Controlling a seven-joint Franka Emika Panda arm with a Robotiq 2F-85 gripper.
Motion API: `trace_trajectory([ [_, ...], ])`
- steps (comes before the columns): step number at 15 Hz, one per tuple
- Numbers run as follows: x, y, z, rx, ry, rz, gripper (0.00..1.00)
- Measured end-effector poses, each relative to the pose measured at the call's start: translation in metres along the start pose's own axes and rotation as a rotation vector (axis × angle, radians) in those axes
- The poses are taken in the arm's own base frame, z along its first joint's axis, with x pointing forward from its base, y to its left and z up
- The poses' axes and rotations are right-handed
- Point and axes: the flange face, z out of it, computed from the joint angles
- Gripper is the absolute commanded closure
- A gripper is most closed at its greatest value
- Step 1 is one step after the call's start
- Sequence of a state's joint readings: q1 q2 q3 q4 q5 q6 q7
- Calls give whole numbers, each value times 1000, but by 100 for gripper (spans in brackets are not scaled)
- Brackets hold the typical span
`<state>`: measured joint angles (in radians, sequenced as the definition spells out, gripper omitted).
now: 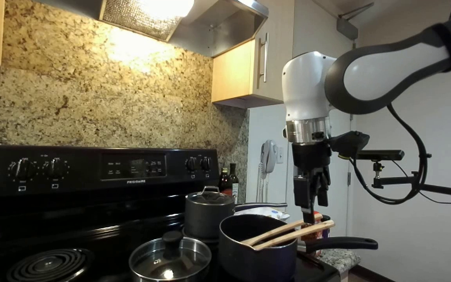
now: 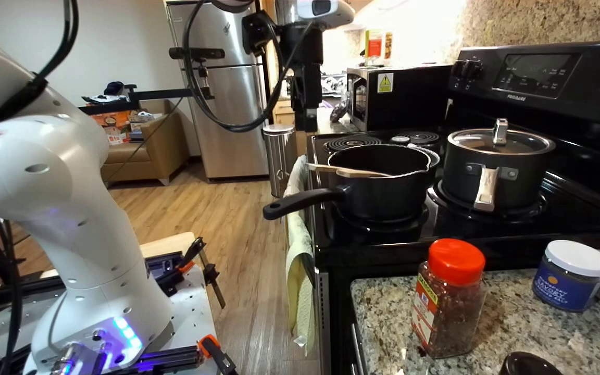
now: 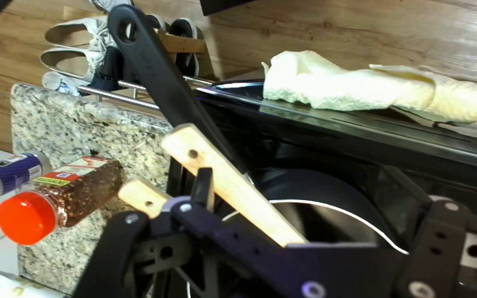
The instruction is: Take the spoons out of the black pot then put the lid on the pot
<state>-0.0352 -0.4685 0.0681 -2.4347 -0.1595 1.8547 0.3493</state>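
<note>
1. Two long, light-brown wooden spoons [image 1: 296, 235] lie in the wide, deep black saucepan [image 1: 255, 264]; slim handles project over its rim, to the right in an exterior view. Spoon heads: hidden from view.
2. Black two-finger gripper [image 1: 315, 209] points down at the outer handle ends. Wrist view: its fingers [image 3: 405, 196] stand spread well apart, one fingertip overlapping a handle as seen. Contact with wood: cannot tell.
3. Round domed glass lid [image 1: 170, 261] with steel rim and black knob: off the saucepan, just left of it in an exterior view. What it rests on: cannot tell.
4. Dark-grey lidded pot [image 1: 206, 219] stands on the black stove [image 1: 112, 250], farther back than the saucepan there.
5. Red-capped jar of red flakes [image 2: 451, 312]: upright on speckled granite counter [image 2: 386, 312], right and near in an exterior view.
</note>
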Motion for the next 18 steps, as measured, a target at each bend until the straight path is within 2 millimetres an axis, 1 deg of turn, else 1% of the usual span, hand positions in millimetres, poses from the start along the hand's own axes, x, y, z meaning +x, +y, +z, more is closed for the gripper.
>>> trace_trajectory([
  [2,1,15,8,-21,0,3,0],
  [3,3,19,9,-13,16,5,0],
  [7,5,19,10,-2,38,3,0],
  [10,5,21,14,-8,10,7,0],
  [14,14,36,31,2,-42,2,0],
  [18,28,49,48,21,-78,-55,0],
])
